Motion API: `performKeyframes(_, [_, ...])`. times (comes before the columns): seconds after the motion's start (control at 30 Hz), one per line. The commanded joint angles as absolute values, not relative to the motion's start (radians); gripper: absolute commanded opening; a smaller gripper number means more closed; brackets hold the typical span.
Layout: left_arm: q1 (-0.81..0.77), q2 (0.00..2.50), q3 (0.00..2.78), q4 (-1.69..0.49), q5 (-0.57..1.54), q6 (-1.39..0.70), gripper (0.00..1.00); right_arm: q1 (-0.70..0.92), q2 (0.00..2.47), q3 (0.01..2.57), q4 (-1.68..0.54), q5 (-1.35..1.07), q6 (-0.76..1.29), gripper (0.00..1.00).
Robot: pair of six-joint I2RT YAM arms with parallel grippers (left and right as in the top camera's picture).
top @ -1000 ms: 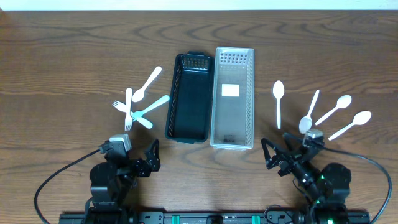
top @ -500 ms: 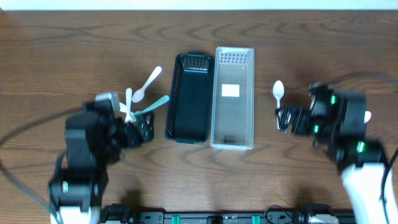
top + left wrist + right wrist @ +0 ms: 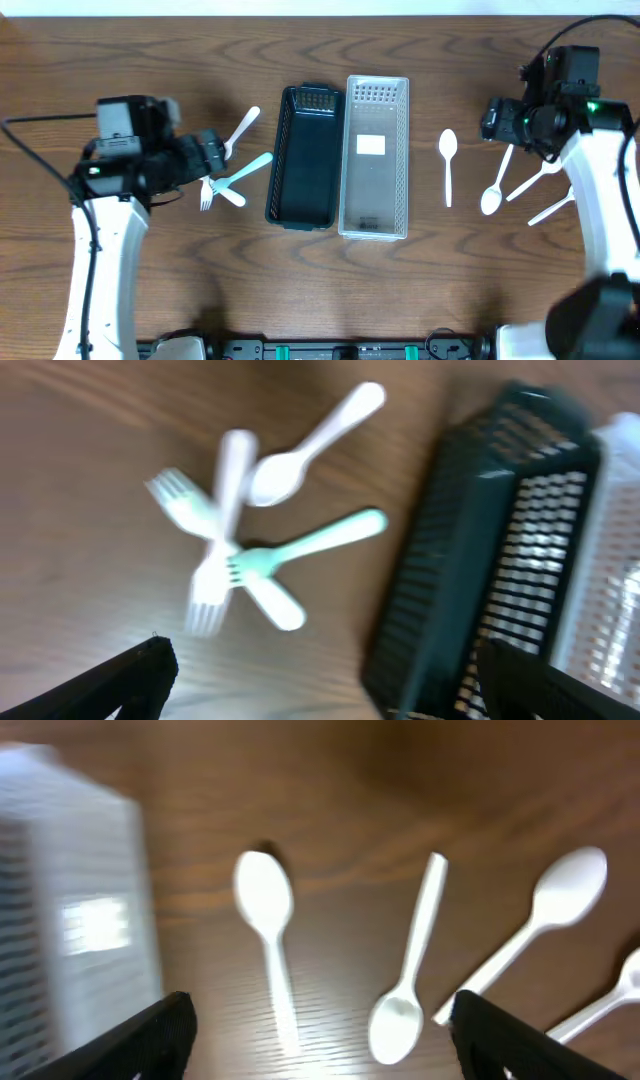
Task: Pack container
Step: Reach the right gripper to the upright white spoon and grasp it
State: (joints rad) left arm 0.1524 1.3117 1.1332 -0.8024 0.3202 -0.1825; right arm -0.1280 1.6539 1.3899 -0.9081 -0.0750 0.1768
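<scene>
Within the last second both arms have lifted off their folded rest at the near edge and swung outward over the table, so the task has only now passed from standby to reaching. The left gripper [image 3: 207, 155] now hangs over the tangle of forks [image 3: 215, 555] and one white spoon [image 3: 312, 448] toward the left edge. Its fingers stand wide apart and hold nothing. The right gripper [image 3: 492, 118] sits a little farther back, above the four spoons [image 3: 405, 970] toward the right edge, likewise spread wide and empty. Between them, mid-table, the black basket [image 3: 303, 170] and the clear basket [image 3: 376, 195] lie just beside each other with no cutlery inside, so nothing is packed yet. I judge each arm is lining up a first pick on its own side.
</scene>
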Motion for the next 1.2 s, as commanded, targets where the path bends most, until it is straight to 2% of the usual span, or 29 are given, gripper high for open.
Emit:
performKeyframes(0.0, [0.224, 1.306, 1.16, -0.827, 0.245, -0.108, 0.98, -0.164, 1.76, 1.401, -0.908, -0.041, 0.229, 0.85])
performKeyframes(0.2, [0.292, 1.307, 1.16, -0.852, 0.212, -0.108, 0.98, -0.174, 1.905, 1.401, -0.911, -0.033, 0.233, 0.71])
performKeyframes(0.63, [0.293, 1.307, 1.16, -0.852, 0.212, -0.109, 0.98, -0.176, 2.053, 1.4, -0.904, 0.077, 0.332, 0.68])
performKeyframes(0.73, [0.293, 1.307, 1.16, -0.852, 0.212, -0.109, 0.98, -0.176, 2.076, 1.4, -0.902, 0.079, 0.336, 0.64])
performKeyframes(0.83, [0.293, 1.307, 1.16, -0.852, 0.212, -0.109, 0.98, -0.176, 2.09, 1.4, -0.893, 0.078, 0.337, 0.53])
performKeyframes(0.9, [0.293, 1.307, 1.16, -0.852, 0.212, -0.109, 0.98, -0.176, 2.096, 1.399, -0.889, 0.076, 0.337, 0.4])
performKeyframes(0.97, [0.293, 1.307, 1.16, -0.852, 0.212, -0.109, 0.98, -0.176, 2.099, 1.398, -0.886, 0.075, 0.337, 0.2])
performKeyframes(1.0, [0.293, 1.307, 1.16, -0.852, 0.212, -0.109, 0.98, -0.176, 2.099, 1.398, -0.886, 0.075, 0.337, 0.15])
performKeyframes(1.1, [0.293, 1.307, 1.16, -0.852, 0.212, -0.109, 0.98, -0.176, 2.099, 1.398, -0.886, 0.075, 0.337, 0.04])
performKeyframes(1.17, [0.293, 1.307, 1.16, -0.852, 0.212, -0.109, 0.98, -0.176, 2.098, 1.399, -0.887, 0.075, 0.337, 0.01])
